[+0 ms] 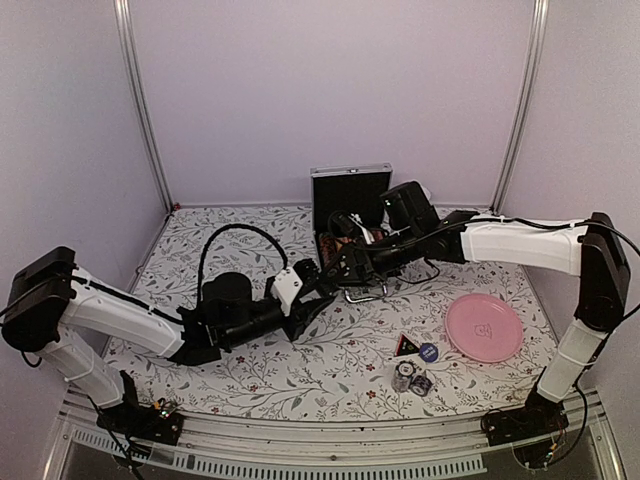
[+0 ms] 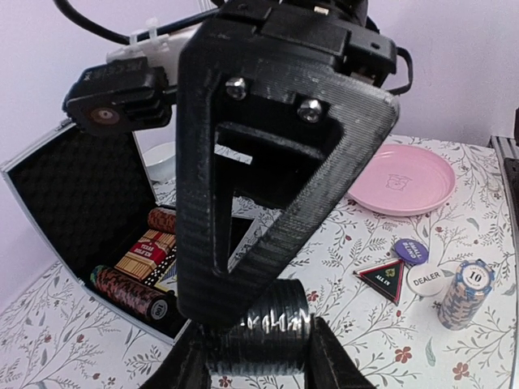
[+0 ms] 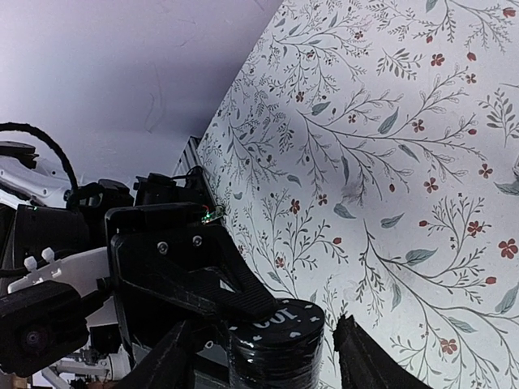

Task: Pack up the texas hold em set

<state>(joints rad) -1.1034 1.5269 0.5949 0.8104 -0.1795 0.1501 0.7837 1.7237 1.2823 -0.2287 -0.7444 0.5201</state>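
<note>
Top view: both arms meet over the table (image 1: 330, 370), just in front of the open case (image 1: 350, 188). The left gripper (image 1: 318, 292) and right gripper (image 1: 336, 268) stand tip to tip, and what lies between them is hidden here. A triangle (image 1: 406, 346), a blue disc (image 1: 429, 351) and loose chips (image 1: 401, 378) lie near the plate (image 1: 483, 327), well apart from the case. Left wrist view: my left fingers (image 2: 328, 365) are clamped on a dark chip stack (image 2: 259, 328), held just beside the case. The case already holds cards (image 2: 146, 253) and chip rolls (image 2: 130, 292). One right finger (image 2: 243, 186) reaches down across the stack from above. Right wrist view: the stack (image 3: 276, 340) sits between the right fingers (image 3: 361, 356). A gap shows on one side, so I judge this gripper to be open around the stack and not yet gripping. Step in hand, as I read it: a hand-over from left to right. To do it well, I would first centre the stack between the right pads. I would then close squarely on its curved side so that no chip slips out. The left should let go only once the right hold is firm. Then I would carry the stack level to a free slot in the case.
</note>
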